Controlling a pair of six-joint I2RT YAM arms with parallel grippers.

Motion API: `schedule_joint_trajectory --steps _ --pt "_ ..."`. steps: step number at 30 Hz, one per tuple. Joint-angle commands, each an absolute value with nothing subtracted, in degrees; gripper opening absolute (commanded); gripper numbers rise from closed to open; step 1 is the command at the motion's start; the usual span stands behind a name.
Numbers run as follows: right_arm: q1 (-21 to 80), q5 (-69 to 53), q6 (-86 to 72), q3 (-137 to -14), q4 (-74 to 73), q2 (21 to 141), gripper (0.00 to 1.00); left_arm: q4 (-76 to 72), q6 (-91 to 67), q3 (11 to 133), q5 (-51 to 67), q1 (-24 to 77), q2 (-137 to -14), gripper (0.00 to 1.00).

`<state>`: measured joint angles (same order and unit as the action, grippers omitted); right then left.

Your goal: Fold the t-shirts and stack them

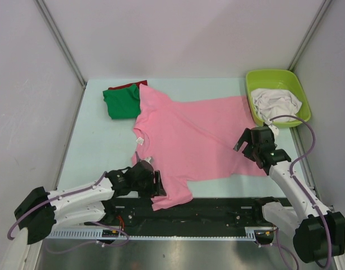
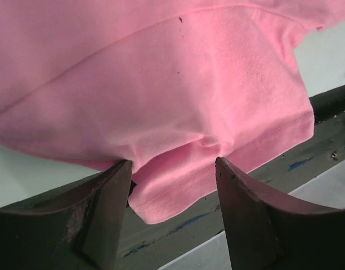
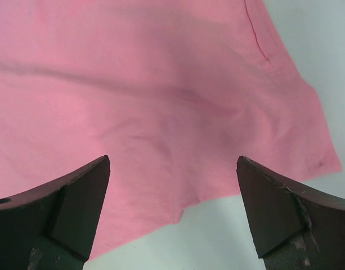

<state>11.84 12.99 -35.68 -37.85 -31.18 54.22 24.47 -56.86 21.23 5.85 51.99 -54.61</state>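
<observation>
Roughly, big to small.
- The surface [image 1: 99,143] is pale teal w/ walls round it.
- Pink t-shirt [image 1: 206,135] is spread flat mid-surface. Long axis runs L–R, w/ the collar + label to the L and the hem to the R. Near sleeve droops over the near edge onto the black rail [image 1: 223,211].
- Lime tub [image 1: 263,75] sits in the far R corner w/ white t-shirts [image 1: 279,102] crumpled inside.
- Green t-shirt [image 1: 121,103] lies folded far L, touching the pink far sleeve. Red t-shirt [image 1: 127,86] peeks out at its far edge.
- L tool [image 1: 156,184] has jaws apart astride the near sleeve hem. Cloth lies between the fingers, not pinched.
- R tool [image 1: 243,142] has jaws fully wide and holds nothing. It hovers over the hem end, cloth edge just ahead.

Judgement: each arm is nearer its own end of the axis. L has the sleeve side, R the hem, so the sleeve fold looks like L's job.
</observation>
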Motion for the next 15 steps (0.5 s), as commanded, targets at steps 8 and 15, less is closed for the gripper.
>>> schedule_joint_trajectory --steps 8,15 --pt "12.2 12.3 -33.3 -36.7 -24.9 59.1 1.00 36.6 -66.4 23.8 -7.4 60.2 -50.8 0.68" --pt "13.3 12.4 -34.2 -35.9 -24.4 59.3 1.00 42.9 -68.3 22.7 -9.4 61.1 -46.4 0.66"
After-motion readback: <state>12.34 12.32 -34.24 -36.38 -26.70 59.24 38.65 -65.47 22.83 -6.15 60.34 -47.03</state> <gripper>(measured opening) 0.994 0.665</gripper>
